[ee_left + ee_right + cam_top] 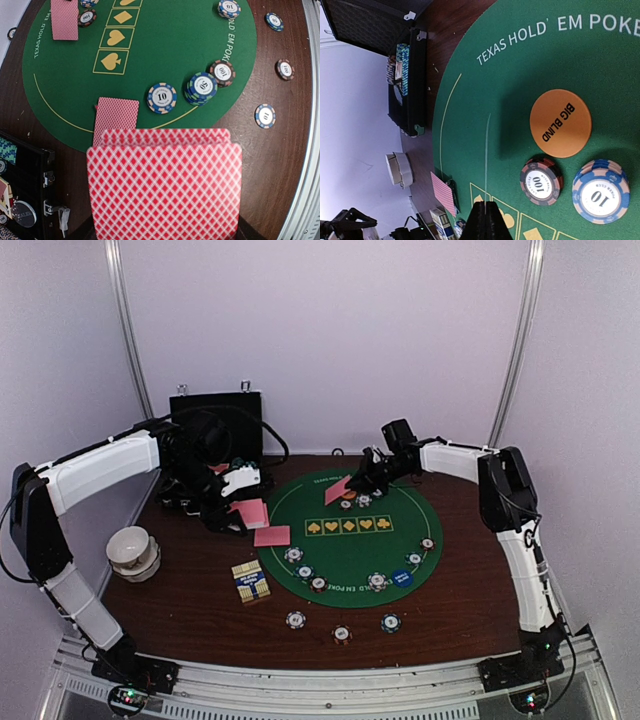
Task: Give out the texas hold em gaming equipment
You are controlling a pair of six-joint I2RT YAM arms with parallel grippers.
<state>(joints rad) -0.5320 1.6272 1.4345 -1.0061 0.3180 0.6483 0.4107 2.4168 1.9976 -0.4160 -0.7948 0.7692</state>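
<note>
The left pincer (236,510) is closed on a pack of cards (165,185) with the pink backs up. The pack fills the near part of the left wrist view and hides the fingers. Just in front of the pack, one loose card (116,120) lies flat, on the edge of the green mat (165,45). A little further ahead and to the right in that view, a blue chip (161,98), a small stack of chips (201,88) and a dark chip (222,73) lie close together on the mat.

The right pincer (485,222) has its fingers pressed together on a thin card (337,490). Its own camera sees this card only by the edge, as a pale line. Ahead of this pincer and to the right in its view lies an orange button (561,123). Nearer to the fingers, a red-and-black chip (541,181) and a blue-and-white chip (600,191) lie side by side.

A black case (215,425) stands open behind the left pincer, and a white bowl (132,548) sits well apart on its left.
</note>
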